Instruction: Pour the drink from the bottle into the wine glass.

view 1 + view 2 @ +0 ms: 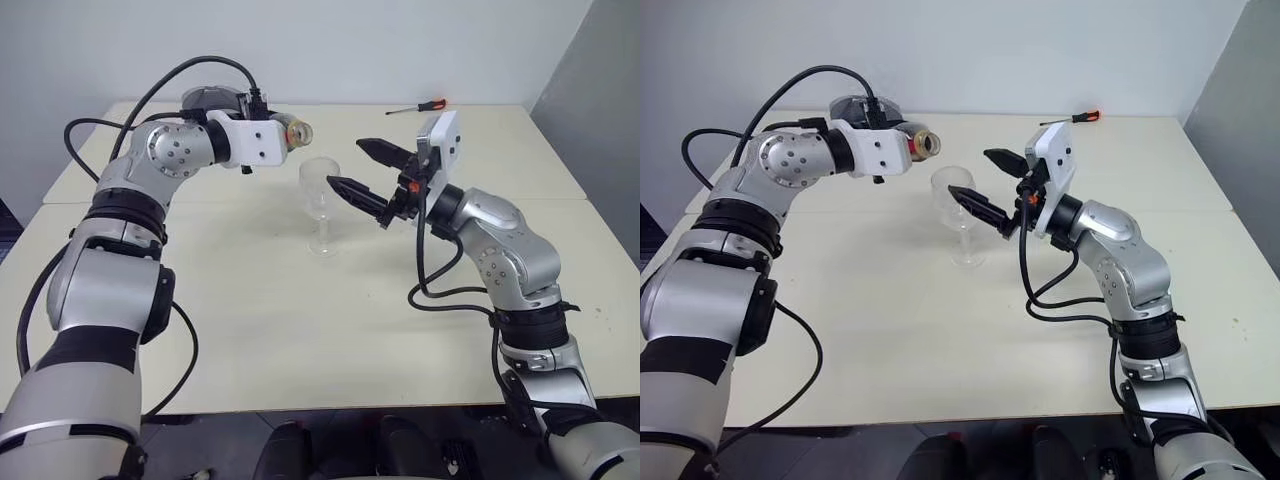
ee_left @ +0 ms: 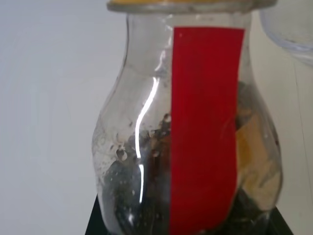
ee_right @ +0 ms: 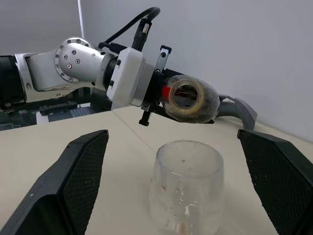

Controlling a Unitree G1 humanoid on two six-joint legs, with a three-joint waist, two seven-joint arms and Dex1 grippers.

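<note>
bottle lies level, mouth aimed at the glass

head views: the left hand is clenched on the bottle, held on its side above the table, long axis pointing toward the wine glass just below and beside its mouth. the right hand is spread wide, flanking the bowl without touching.

left wrist view: dark drink pools in the body.

right wrist view: the mouth hangs over the far rim; more tilt looks needed.

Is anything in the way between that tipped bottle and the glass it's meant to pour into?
Nothing visible. The bottle, held by the left gripper, hangs tipped above the wine glass; the open right gripper flanks the bowl.
</note>
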